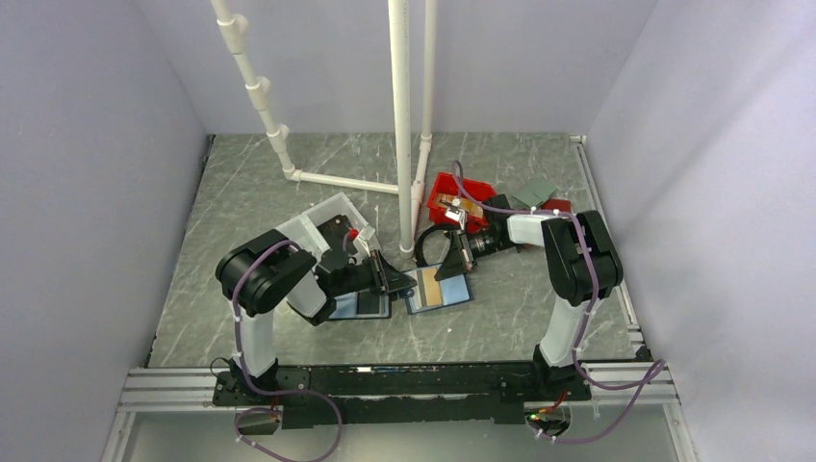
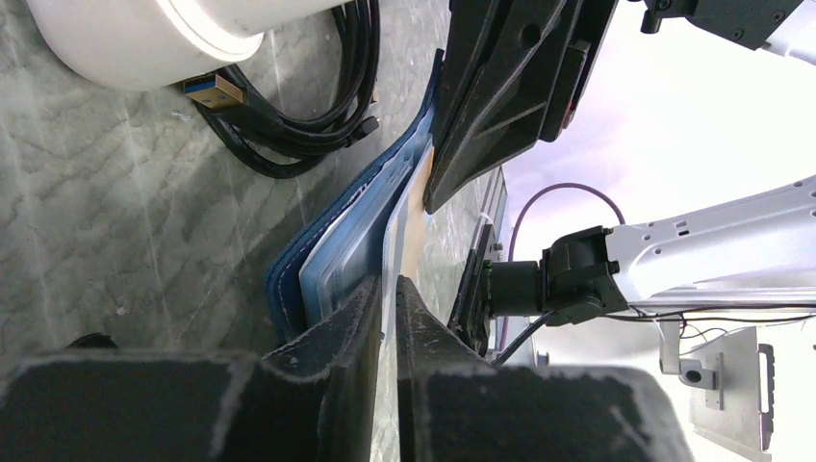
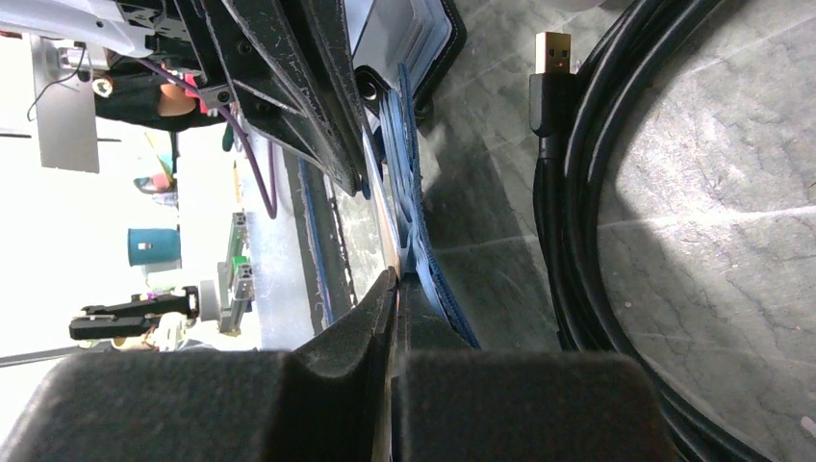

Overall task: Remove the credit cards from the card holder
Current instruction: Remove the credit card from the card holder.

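Pinching the navy-blue folding card holder point(image 2: 332, 255), your left gripper point(image 2: 387, 286) faces your right gripper point(image 3: 393, 281), clamped on the gold-orange plastic credit card point(image 1: 435, 287)

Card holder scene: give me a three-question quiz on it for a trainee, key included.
1. True or false: the left gripper and the right gripper both have their fingertips at the card holder.
2. The credit card showing in the holder is: A) green, B) gold-orange, C) white.
3. In the right wrist view, what kind of plug ends the black cable beside the holder?
Key: 1 true; 2 B; 3 a USB plug.
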Controlling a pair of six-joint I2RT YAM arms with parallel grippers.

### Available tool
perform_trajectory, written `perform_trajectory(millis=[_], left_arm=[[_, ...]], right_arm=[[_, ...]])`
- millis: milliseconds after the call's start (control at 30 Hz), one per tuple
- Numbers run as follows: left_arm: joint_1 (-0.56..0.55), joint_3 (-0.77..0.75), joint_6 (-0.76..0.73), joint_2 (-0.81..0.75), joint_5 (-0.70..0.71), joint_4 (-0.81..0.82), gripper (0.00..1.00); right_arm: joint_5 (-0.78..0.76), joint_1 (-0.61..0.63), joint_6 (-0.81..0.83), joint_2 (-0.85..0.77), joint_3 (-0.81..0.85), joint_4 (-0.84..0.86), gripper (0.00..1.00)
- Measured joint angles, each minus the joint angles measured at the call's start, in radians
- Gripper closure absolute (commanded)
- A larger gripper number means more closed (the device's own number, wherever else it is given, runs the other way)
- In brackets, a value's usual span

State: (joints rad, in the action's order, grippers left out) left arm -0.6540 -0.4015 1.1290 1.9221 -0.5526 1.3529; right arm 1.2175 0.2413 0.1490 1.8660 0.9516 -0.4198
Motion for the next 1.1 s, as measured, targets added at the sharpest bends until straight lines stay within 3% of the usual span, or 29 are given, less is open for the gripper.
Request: perform_trajectory(millis=[333, 1100], left_arm=[[0.002, 0.000, 0.002, 0.000, -0.003, 0.000, 1.00], [0.007, 0.007, 0.001, 0.000, -0.011, 0.005, 1.00]], right_arm=[[0.001, -0.003, 0.004, 0.000, 0.000, -0.002, 1.00], [0.003, -0.018, 0.013, -0.011, 0.000, -0.006, 1.00]])
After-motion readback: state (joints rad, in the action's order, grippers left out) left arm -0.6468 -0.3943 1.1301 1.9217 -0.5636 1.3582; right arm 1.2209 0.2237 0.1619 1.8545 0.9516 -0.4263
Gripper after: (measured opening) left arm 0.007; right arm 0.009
